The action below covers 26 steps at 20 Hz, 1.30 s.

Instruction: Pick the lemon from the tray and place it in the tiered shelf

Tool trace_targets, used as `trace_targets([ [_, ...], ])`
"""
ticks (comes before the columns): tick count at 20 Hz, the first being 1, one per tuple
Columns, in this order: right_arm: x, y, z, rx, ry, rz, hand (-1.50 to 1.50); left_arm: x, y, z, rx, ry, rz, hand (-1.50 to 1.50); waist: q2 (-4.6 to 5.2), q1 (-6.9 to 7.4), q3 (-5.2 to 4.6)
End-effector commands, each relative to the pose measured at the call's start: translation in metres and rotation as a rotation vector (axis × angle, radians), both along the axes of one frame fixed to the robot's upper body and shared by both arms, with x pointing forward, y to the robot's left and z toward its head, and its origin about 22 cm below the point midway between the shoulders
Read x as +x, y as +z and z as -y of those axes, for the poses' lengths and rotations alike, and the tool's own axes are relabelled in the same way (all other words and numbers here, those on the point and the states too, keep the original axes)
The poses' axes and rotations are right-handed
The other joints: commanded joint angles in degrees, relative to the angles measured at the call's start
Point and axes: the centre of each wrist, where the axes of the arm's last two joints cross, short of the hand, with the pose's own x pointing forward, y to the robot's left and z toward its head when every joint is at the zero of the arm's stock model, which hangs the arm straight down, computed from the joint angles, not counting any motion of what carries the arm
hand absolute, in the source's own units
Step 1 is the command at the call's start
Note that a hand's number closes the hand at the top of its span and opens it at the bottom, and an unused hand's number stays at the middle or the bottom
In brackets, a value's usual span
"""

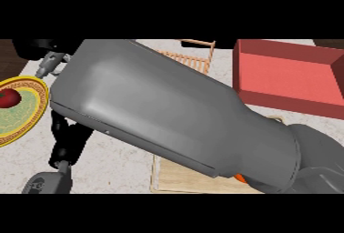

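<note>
Gold-rimmed plate [30,119] at the far left carries 1 red fruit [8,98]. Beside it, the black left hand [64,141] is partly seen. A grey forearm [168,109] covers the middle and hides most of the wooden shelf [191,59]. A red tray [289,75] sits at the upper right. The lemon is hidden, so its look and place cannot be told, nor either hand's grip.

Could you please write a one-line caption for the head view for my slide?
A grey forearm fills the view, hiding most of the counter; a red tray, a wooden shelf and a tomato on a plate show around it.
</note>
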Motion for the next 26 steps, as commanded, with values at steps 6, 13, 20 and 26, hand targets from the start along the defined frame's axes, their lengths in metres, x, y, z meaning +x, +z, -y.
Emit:
trace_targets([
  [6, 0.019, 0.055, -0.004, 0.096, -0.219, -0.100, 1.50, -0.006, -0.004, -0.003, 0.003, 0.017, -0.002, 0.00, 0.53, -1.54, 0.11],
  [13, 0.045, 0.052, 0.008, 0.058, -0.157, -0.166, 1.50, 0.007, 0.005, -0.010, -0.007, 0.018, 0.027, 0.00, 1.00, -1.41, 0.08],
  [20, 0.081, 0.017, 0.029, -0.007, -0.176, -0.168, 1.50, -0.010, 0.004, -0.015, 0.004, 0.031, 0.011, 0.00, 0.99, -1.31, 0.15],
  [26, 0.098, 0.001, 0.041, -0.008, -0.217, -0.176, 1.50, -0.009, 0.008, -0.015, 0.007, 0.002, 0.033, 0.00, 1.29, -0.36, 0.10],
])
